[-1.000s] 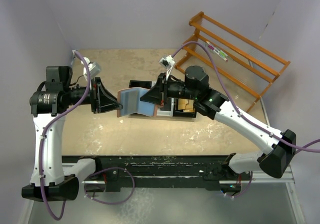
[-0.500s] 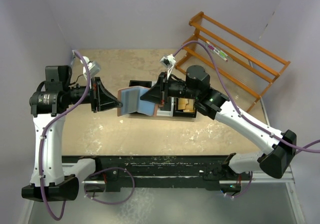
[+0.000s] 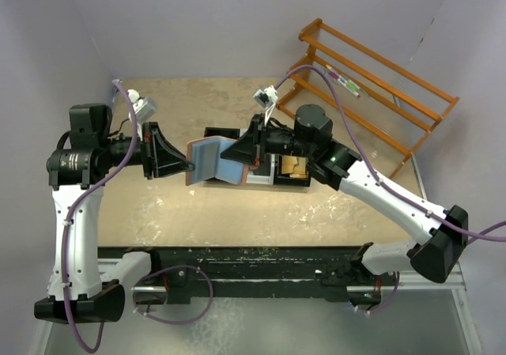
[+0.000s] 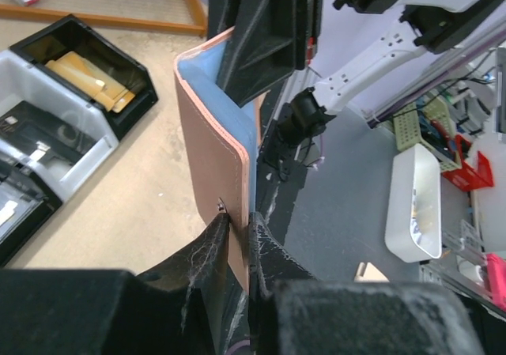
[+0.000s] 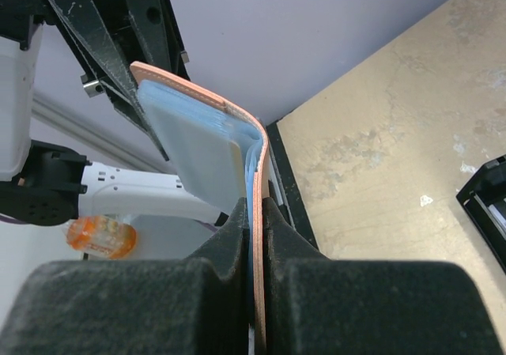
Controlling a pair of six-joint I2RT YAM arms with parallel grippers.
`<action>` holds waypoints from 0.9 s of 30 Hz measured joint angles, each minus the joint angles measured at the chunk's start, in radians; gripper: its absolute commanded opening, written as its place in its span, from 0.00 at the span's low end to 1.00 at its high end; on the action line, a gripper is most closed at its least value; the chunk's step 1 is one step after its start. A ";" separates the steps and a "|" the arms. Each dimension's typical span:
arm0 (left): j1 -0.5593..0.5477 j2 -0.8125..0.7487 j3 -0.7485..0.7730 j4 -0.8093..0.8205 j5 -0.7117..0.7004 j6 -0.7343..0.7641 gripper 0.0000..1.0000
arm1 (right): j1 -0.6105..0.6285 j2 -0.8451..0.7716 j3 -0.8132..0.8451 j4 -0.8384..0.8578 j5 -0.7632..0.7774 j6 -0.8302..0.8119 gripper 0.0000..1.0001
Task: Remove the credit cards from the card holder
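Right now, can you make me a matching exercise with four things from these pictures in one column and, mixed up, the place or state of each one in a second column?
Column one
1. card holder
2. credit card
3. wooden rack
4. black bin

Column two
A. stands at the table's far right corner
B. contains tan paper pieces
C. held open between left gripper and right gripper
D. tucked in the light blue lining

Pairs: 1-C, 2-D, 3-A, 4-B

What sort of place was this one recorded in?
Probably a robotics lab test cell: a tan speckled tabletop boxed in by plain pale lilac walls, a black mounting rail at its near edge, and a white plastic tub on a cluttered bench beyond.
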 measured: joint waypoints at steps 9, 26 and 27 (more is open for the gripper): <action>0.000 0.003 -0.032 0.008 0.108 -0.028 0.14 | 0.023 0.026 0.002 0.012 0.004 0.003 0.00; 0.000 -0.043 -0.062 0.132 -0.210 -0.128 0.27 | 0.024 0.028 0.000 0.025 0.031 0.013 0.00; 0.000 -0.043 -0.066 0.139 -0.234 -0.129 0.29 | 0.025 0.027 0.000 0.029 0.029 0.017 0.00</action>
